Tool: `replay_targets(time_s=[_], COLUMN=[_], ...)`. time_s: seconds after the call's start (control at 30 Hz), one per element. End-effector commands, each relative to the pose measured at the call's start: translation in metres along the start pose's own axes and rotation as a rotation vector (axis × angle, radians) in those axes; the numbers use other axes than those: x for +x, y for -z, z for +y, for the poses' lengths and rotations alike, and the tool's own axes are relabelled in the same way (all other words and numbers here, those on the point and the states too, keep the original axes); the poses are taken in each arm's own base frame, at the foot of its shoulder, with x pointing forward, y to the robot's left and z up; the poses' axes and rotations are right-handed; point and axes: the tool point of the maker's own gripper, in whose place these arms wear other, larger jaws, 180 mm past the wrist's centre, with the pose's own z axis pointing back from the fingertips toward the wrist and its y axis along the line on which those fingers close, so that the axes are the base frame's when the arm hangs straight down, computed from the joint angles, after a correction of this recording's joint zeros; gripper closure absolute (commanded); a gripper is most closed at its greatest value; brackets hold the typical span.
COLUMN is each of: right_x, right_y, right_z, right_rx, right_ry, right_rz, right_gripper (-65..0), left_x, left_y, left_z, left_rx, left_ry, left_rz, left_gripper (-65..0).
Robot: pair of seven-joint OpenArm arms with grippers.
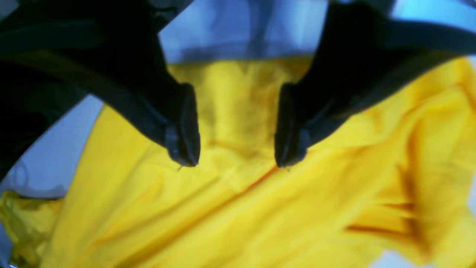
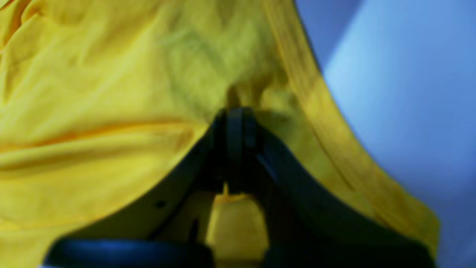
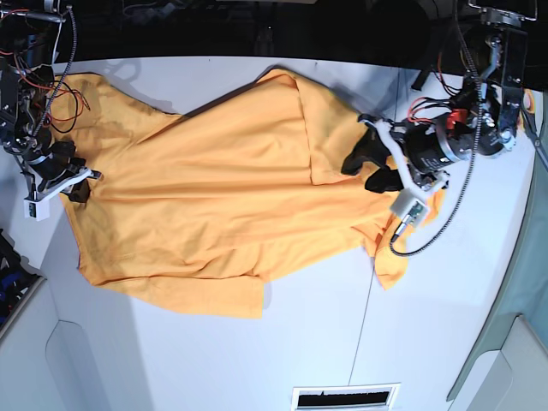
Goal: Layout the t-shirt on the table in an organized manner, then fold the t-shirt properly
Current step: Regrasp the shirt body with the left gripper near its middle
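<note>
The orange-yellow t-shirt [image 3: 214, 197] lies spread and creased across the white table [image 3: 282, 342]. A fold runs near its right third. My left gripper [image 3: 366, 168] is open and hovers over the shirt's right part. In the left wrist view its fingertips [image 1: 184, 149] stand apart well above the wrinkled cloth [image 1: 238, 208], with nothing between them [image 1: 236, 156]. My right gripper [image 3: 79, 187] is at the shirt's left edge. In the right wrist view it [image 2: 236, 119] is shut on a pinch of the shirt [image 2: 93, 111] near a hem.
A thin dark seam [image 3: 364, 300] crosses the table on the right. A slotted vent [image 3: 344, 397] sits at the front edge. Cables and the left arm's body [image 3: 445, 145] hang over the right side. The table's dark far edge [image 3: 257, 34] runs along the top.
</note>
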Motion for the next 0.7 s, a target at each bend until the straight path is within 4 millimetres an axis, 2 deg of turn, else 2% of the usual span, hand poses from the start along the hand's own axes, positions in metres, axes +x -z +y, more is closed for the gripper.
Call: replay_targets(time_s=[0.0, 0.2, 0.37, 0.53, 0.67], right_x=[0.020, 0.020, 0.020, 0.019, 0.020], right_y=[-0.002, -0.002, -0.002, -0.002, -0.002], right_z=[-0.005, -0.005, -0.005, -0.005, -0.005], right_rx=[-0.006, -0.006, -0.006, -0.007, -0.006], right_ry=[-0.009, -0.009, -0.009, -0.009, -0.009], right_rz=[-0.047, -0.047, -0.047, -0.046, -0.048], right_gripper=[0.0, 0.0, 0.0, 0.0, 0.0], left_x=[0.013, -0.006, -0.010, -0.012, -0.016], left_y=[0.004, 0.041, 0.067, 0.074, 0.074], left_z=[-0.003, -0.011, 0.004, 0.014, 0.011], left_rx=[0.010, 0.098, 0.141, 0.161, 0.142], left_ry=[0.021, 0.102, 0.100, 0.111, 0.124], left_rz=[-0.044, 0.016, 0.076, 0.104, 0.116], left_gripper=[-36.4, -36.4, -36.4, -36.3, -36.3])
